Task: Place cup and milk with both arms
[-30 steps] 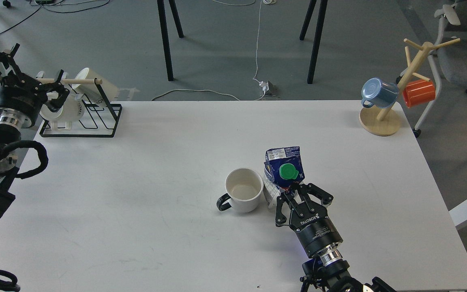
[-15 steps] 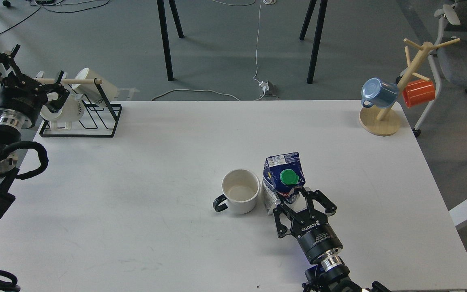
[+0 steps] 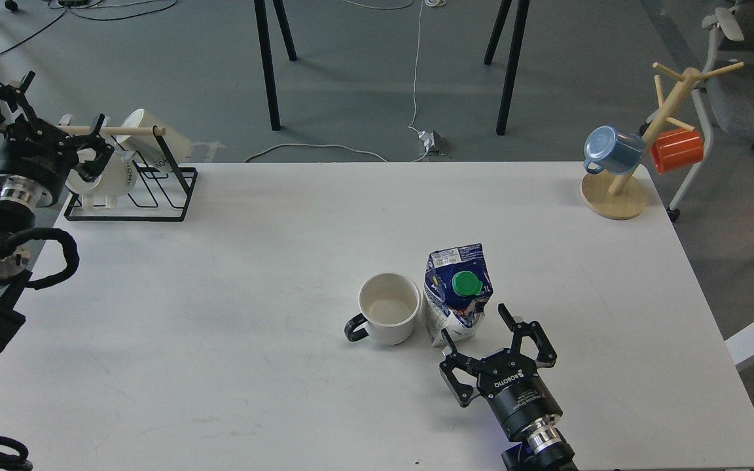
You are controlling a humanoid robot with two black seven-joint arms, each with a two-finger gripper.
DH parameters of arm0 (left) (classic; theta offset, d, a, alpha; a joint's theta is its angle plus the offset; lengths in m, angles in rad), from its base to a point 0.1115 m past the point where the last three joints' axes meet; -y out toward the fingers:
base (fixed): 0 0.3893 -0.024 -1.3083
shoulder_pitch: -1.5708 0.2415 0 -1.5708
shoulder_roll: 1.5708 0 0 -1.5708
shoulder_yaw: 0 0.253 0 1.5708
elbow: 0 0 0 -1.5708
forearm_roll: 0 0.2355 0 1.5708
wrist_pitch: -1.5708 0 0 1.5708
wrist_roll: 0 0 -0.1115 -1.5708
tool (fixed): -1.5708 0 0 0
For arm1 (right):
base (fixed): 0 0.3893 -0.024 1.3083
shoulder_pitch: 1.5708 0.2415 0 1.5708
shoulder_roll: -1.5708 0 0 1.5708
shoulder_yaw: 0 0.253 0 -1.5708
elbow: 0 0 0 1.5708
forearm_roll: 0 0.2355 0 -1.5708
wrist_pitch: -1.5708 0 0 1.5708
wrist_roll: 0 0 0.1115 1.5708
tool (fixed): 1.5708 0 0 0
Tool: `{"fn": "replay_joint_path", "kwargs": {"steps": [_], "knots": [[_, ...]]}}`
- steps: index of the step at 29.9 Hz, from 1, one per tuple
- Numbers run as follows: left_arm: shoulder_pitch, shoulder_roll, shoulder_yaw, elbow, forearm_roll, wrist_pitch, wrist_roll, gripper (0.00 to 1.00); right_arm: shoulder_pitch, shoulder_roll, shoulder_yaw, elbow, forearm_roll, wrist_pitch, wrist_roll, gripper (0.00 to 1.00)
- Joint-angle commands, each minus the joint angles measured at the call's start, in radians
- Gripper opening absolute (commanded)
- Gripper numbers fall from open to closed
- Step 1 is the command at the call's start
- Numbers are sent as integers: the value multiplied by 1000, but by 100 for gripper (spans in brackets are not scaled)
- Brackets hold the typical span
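Note:
The cup (image 3: 387, 309), cream-white with a black loop handle pointing left, stands upright on the white table (image 3: 252, 275). The milk (image 3: 457, 296), a dented dark blue and white carton with a green cap, stands just right of the cup, almost touching it. My right gripper (image 3: 478, 343) is open and empty, just in front of the carton, fingers spread and clear of it. My left gripper (image 3: 46, 111) is at the far left by the mug rack, far from both things, open and empty.
A black wire rack (image 3: 131, 180) with white lettered mugs stands at the back left corner. A wooden mug tree (image 3: 639, 157) with a blue cup (image 3: 609, 149) and an orange cup (image 3: 677, 150) stands at the back right. Table legs and cables lie on the floor beyond.
My right gripper set the milk down upright beside the cup, opened, and drew back toward me. The left arm barely moved.

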Motion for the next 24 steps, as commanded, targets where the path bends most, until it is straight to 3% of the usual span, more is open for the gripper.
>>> {"fn": "replay_joint_path", "kwargs": {"steps": [1, 5, 14, 18, 24], "knots": [[-5, 5, -1, 3, 0, 0, 2, 99, -103, -130, 9, 147, -12, 0, 1, 98], [-39, 17, -1, 21, -3, 0, 2, 99, -160, -276, 46, 233, -12, 0, 2, 98], [-88, 11, -6, 21, -8, 0, 7, 99, -110, -463, 271, 232, -9, 0, -4, 98], [-96, 15, 0, 21, -8, 0, 8, 99, -2, -557, 348, 236, 5, 0, -2, 98], [-87, 9, 43, 23, -2, 0, 1, 99, 298, -564, 374, 151, 4, 0, 4, 99]]}}
